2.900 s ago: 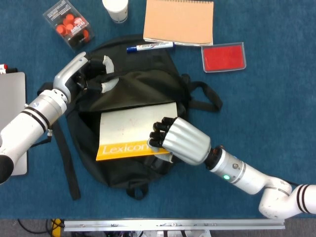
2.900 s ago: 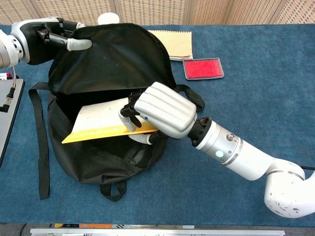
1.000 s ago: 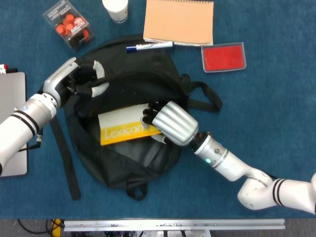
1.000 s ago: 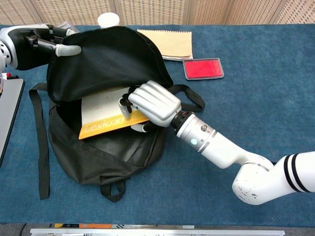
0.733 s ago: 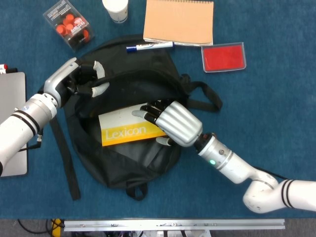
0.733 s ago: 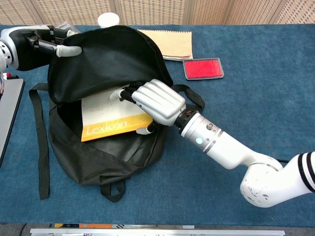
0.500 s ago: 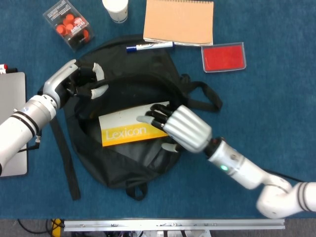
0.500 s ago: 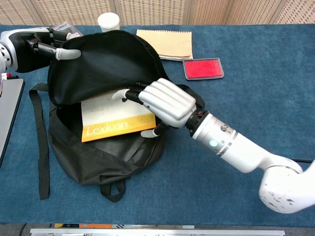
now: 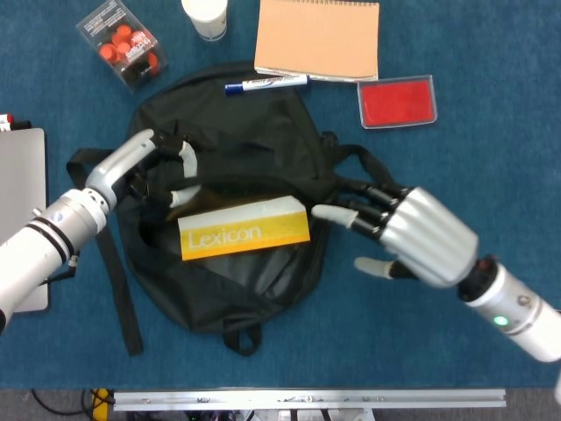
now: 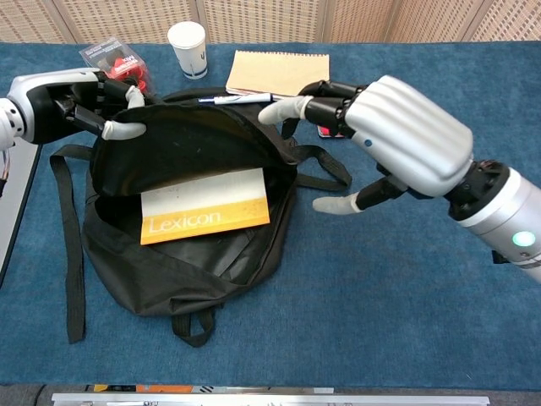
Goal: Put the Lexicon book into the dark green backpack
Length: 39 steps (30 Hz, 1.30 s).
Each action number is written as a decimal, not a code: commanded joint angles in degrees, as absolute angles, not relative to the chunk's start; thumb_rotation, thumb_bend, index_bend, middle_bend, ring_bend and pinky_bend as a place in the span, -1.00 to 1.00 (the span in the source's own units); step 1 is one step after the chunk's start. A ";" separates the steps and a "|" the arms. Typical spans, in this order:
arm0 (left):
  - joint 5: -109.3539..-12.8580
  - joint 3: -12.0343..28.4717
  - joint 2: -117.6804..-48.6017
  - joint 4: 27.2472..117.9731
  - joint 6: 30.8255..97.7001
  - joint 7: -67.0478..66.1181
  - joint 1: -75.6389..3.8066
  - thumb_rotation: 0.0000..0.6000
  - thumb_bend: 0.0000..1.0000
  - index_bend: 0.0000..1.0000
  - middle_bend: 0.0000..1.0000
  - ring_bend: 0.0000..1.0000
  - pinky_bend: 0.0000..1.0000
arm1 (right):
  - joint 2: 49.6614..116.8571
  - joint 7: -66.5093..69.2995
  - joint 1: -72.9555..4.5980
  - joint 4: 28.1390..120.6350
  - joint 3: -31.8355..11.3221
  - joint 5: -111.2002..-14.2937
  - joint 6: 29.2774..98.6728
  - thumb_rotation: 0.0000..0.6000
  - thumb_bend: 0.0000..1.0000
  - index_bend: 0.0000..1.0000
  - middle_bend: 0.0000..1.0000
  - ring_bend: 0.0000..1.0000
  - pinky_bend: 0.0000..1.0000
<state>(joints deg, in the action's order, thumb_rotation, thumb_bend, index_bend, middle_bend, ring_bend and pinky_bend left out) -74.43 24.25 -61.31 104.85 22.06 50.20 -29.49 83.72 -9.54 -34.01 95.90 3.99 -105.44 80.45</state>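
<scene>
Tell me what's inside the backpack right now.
The Lexicon book lies in the backpack mouth, its upper edge under the flap the left hand holds. Anything deeper is covered.

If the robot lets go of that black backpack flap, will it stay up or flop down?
Probably flop. The dark fabric backpack looks soft and creased, and its upper flap sags between where the left robot hand grips it and the far side. It would likely drape over the yellow and white Lexicon book.

- Lexicon book (image 9: 244, 230), white cover with a yellow band bearing its title, lies flat inside the open mouth of the backpack, partly under the flap.
- Dark green backpack (image 10: 182, 262), almost black, lies on the table, straps sprawled left and right.
</scene>
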 commanded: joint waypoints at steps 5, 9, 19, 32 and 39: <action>-83.64 21.21 -58.59 105.77 24.40 52.28 -29.59 1.00 -0.25 -0.90 -0.78 -0.89 -0.83 | 80.01 -9.93 -32.17 98.10 3.01 -103.51 80.09 1.00 -1.00 -0.52 -0.18 -0.51 -0.06; -88.38 18.51 -56.55 105.75 25.48 54.25 -30.47 1.00 -0.27 -1.00 -0.94 -1.00 -0.87 | 78.77 -9.81 -31.67 98.59 2.70 -102.37 79.00 1.00 -1.00 -0.52 -0.18 -0.51 -0.06; -94.89 10.63 -55.11 103.71 30.93 56.69 -33.18 1.00 -0.60 -1.00 -1.00 -1.00 -0.96 | 77.61 -9.10 -30.64 98.42 1.79 -100.21 76.83 1.00 -1.00 -0.52 -0.17 -0.51 -0.06; -85.48 9.30 -57.25 97.12 42.99 45.22 -30.87 1.00 -0.60 -0.99 -0.90 -1.00 -0.94 | 71.53 -9.94 -27.13 96.88 -0.10 -93.04 76.21 1.00 -1.00 -0.32 -0.11 -0.44 -0.05; -80.15 8.49 -60.81 92.74 55.69 27.05 -25.11 1.00 -0.60 -0.71 -0.79 -0.86 -0.94 | 68.03 -10.22 -23.96 95.68 -0.84 -87.27 76.38 1.00 -0.77 -0.04 0.09 -0.25 0.00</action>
<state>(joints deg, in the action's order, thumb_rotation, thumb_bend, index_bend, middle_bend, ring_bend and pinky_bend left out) -83.53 8.96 -58.60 95.32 49.14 34.72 -28.59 68.81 -10.01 -24.82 96.09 -0.58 -88.30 76.21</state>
